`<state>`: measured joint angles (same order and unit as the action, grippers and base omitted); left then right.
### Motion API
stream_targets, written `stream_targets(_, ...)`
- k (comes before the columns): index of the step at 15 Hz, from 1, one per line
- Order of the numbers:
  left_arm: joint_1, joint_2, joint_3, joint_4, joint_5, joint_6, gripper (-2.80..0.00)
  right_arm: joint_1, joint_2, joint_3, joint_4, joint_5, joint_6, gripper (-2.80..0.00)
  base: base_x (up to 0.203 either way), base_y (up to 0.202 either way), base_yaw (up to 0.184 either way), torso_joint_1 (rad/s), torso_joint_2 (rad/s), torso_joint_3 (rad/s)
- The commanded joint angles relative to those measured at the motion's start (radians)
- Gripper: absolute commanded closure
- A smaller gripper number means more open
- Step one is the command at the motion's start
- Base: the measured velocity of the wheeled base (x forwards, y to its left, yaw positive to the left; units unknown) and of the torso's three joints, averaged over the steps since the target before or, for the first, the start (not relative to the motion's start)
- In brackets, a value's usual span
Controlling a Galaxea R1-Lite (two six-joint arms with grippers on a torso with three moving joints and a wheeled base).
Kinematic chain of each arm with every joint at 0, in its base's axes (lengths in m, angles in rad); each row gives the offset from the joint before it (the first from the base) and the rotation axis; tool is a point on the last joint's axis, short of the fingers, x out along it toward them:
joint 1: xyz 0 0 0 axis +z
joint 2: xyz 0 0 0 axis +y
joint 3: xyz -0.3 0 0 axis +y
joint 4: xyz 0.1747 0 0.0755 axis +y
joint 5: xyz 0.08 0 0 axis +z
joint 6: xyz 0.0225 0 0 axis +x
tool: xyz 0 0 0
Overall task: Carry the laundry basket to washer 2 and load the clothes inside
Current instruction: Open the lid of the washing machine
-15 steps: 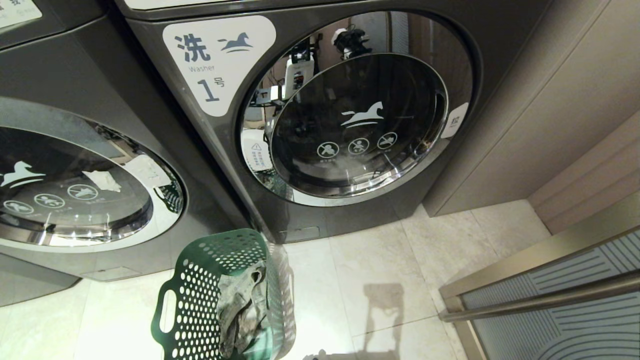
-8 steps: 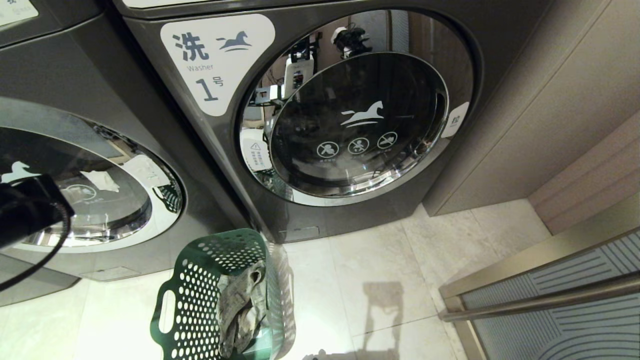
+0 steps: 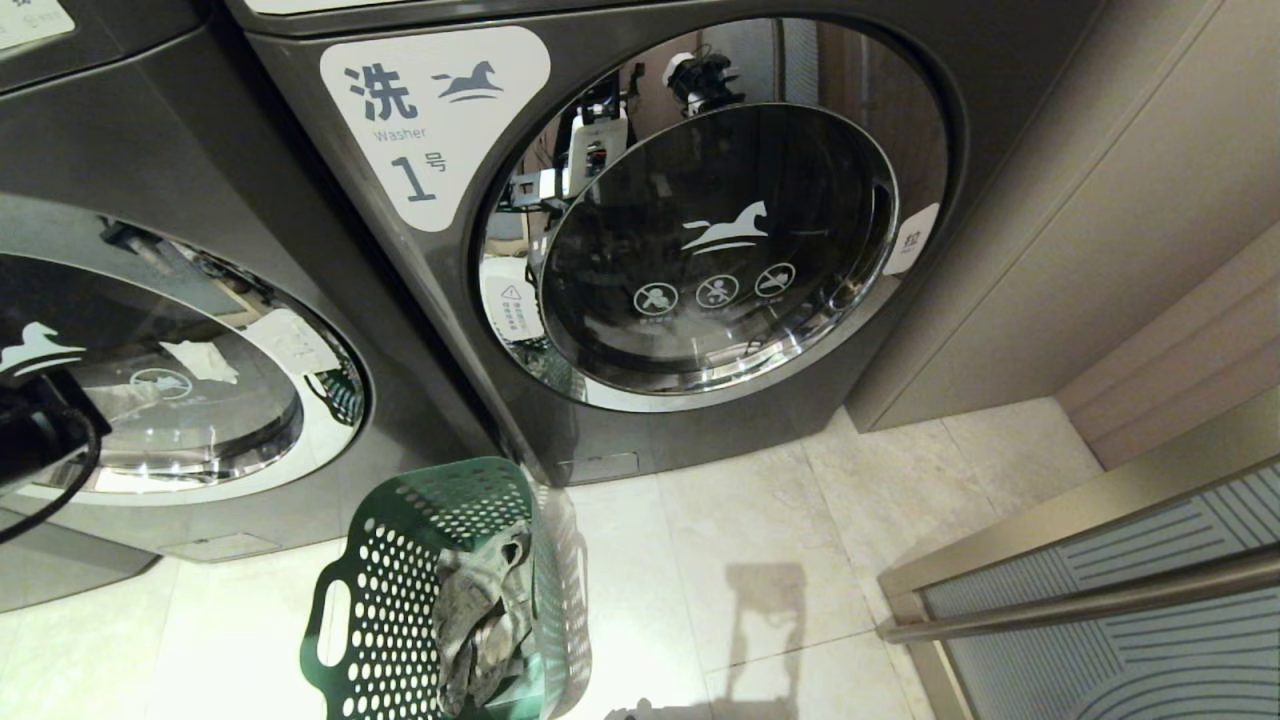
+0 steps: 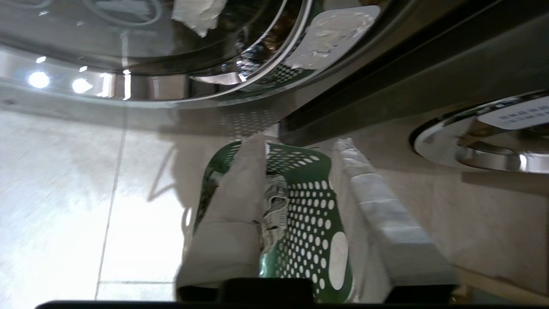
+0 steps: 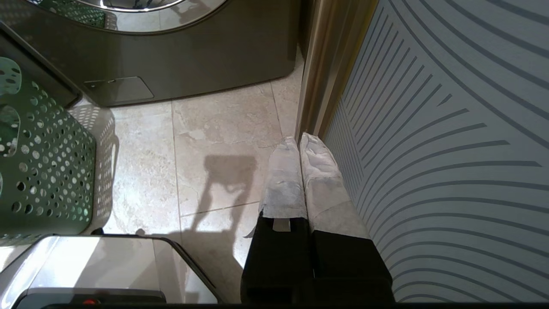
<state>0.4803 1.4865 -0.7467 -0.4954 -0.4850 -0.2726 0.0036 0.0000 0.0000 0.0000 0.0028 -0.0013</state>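
Filling the upper middle of the head view: a dark grey washer (image 3: 700,200) with a round chrome-rimmed door, a white horse logo on the glass, and a white label reading 1 (image 3: 430,120) at its upper left. At the left edge, partly cut off: a second washer (image 3: 150,380) of the same kind, chrome door shut, its number label out of frame, so no telling from here whether it is washer 2. Pale tiled floor (image 3: 760,560) across the lower middle; striped grey panel with a metal frame (image 3: 1110,610) at lower right.

Bottom centre-left, standing upright on the floor just in front of the gap between the two washers: the green laundry basket (image 3: 400,590), perforated walls, oval handle slot facing left. Draped inside against its right wall: the clothes (image 3: 485,610), a small grey-beige bundle.

At the far left edge of the head view, a dark part of the left arm (image 3: 40,430) with a cable, in front of the left washer's door. In the left wrist view, left pincer (image 4: 300,150) moderately parted, empty, pads framing the basket and clothes beyond. In the right wrist view, right pincer (image 5: 299,139) pressed together, empty, low beside the striped panel.
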Motion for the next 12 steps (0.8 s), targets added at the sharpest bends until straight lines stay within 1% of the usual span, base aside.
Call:
stream_targets(1, 0.062, 0.096, -0.027, -0.043, -0.192, 0.013, -2.8, -0.001, 0.002, 0.0, 0.0, 0.002, 0.0, 0.0, 0.0, 0.0, 0.0, 0.0, 0.0, 0.0)
stream_targets(3, 0.09, 0.1, 0.018, -0.057, -0.229, 0.107, -2.8, -0.001, 0.002, 0.0, 0.0, 0.0, 0.0, 0.0, 0.0, 0.0, 0.0, 0.0, 0.0, 0.0)
stream_targets(4, 0.107, 0.105, 0.05, -0.093, -0.28, 0.141, -2.8, 0.001, 0.002, 0.0, 0.0, 0.0, 0.0, 0.0, 0.0, 0.0, 0.0, 0.0, 0.0, 0.0)
stream_targets(5, 0.114, 0.132, 0.072, -0.157, -0.328, 0.153, -2.8, -0.001, 0.002, 0.0, 0.0, 0.0, 0.0, 0.0, 0.0, 0.0, 0.0, 0.0, 0.0, 0.0)
stream_targets(6, 0.116, 0.162, 0.099, -0.225, -0.362, 0.159, -2.8, -0.001, 0.002, 0.0, 0.0, 0.0, 0.0, 0.0, 0.0, 0.0, 0.0, 0.0, 0.0, 0.0)
stream_targets(8, 0.114, 0.237, 0.161, -0.373, -0.459, 0.165, -2.8, -0.001, 0.002, 0.0, 0.0, 0.002, 0.0, 0.0, 0.0, 0.0, 0.0, 0.0, 0.0, 0.0)
stream_targets(9, 0.117, 0.271, 0.183, -0.448, -0.487, 0.169, -2.8, -0.001, 0.0, 0.0, 0.0, 0.0, 0.0, 0.0, 0.0, 0.0, 0.0, 0.0, 0.0, 0.0)
stream_targets(10, 0.115, 0.299, 0.2, -0.552, -0.507, 0.173, -2.8, -0.001, 0.002, 0.0, 0.0, 0.002, 0.0, 0.0, 0.0, 0.0, 0.0, 0.0, 0.0, 0.0)
stream_targets(11, 0.113, 0.342, 0.22, -0.617, -0.539, 0.175, -2.8, 0.001, 0.002, 0.0, 0.0, 0.0, 0.0, 0.0, 0.0, 0.0, 0.0, 0.0, 0.0, 0.0)
stream_targets(12, 0.112, 0.384, 0.242, -0.704, -0.576, 0.18, -2.8, -0.001, 0.002, 0.0, 0.0, 0.0, 0.0, 0.0, 0.0, 0.0, 0.0, 0.0, 0.0, 0.0)
